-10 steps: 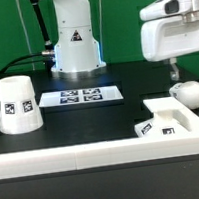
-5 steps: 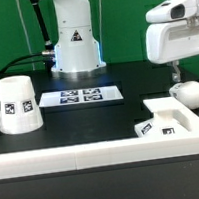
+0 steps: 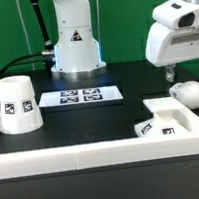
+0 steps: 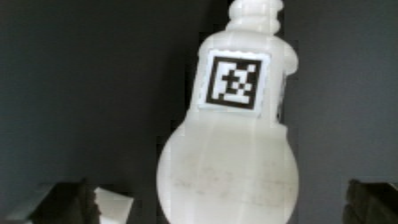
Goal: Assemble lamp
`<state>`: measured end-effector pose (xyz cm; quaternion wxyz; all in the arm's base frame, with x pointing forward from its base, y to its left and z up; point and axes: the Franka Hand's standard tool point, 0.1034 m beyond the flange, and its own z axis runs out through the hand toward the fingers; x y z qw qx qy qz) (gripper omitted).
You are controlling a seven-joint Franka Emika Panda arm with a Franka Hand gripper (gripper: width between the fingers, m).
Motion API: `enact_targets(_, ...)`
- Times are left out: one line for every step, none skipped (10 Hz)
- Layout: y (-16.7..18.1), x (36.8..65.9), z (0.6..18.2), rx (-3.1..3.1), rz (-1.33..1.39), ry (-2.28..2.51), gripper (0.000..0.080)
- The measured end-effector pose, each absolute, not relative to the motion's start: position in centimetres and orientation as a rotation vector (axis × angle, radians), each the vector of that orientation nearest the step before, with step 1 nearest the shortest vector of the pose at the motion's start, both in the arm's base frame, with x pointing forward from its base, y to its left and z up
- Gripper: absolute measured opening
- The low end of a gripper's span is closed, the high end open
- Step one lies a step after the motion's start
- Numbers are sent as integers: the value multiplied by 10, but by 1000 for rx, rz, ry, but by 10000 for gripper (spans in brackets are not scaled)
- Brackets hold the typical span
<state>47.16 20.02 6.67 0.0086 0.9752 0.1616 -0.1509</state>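
The white ball-topped bulb [image 3: 188, 93] lies on the black table at the far side of the flat square base [image 3: 176, 119], at the exterior view's right. My gripper [image 3: 171, 75] hangs just above the bulb, tilted, not touching it. In the wrist view the bulb [image 4: 228, 150] fills the middle with its square tag facing the camera. My gripper [image 4: 221, 204] is open, its dark fingers [image 4: 68, 202] wide apart on either side of the bulb, with gaps showing. The large cone shade [image 3: 17, 103] stands at the exterior view's left.
The marker board [image 3: 80, 95] lies flat in the middle, in front of the robot's white pedestal [image 3: 73, 40]. A long white rail [image 3: 84, 153] runs across the front edge. A green wall stands behind.
My hand has come down a little and tilted over the bulb. The bulb, base and shade have not moved.
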Motion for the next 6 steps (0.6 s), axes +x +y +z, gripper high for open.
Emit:
enact_targets(199, 467, 67, 3016, -584, 501, 699)
enact_targets(198, 466, 65, 2992, -665, 485, 699)
enact_targets(195, 463, 63, 2948, -792, 442, 699)
enact_targets(196, 464, 60, 2903, -896, 406, 699)
enact_targets(198, 463, 58, 2865, -975, 394, 699)
enact_targets(198, 462, 57, 2812, -1082, 389, 699)
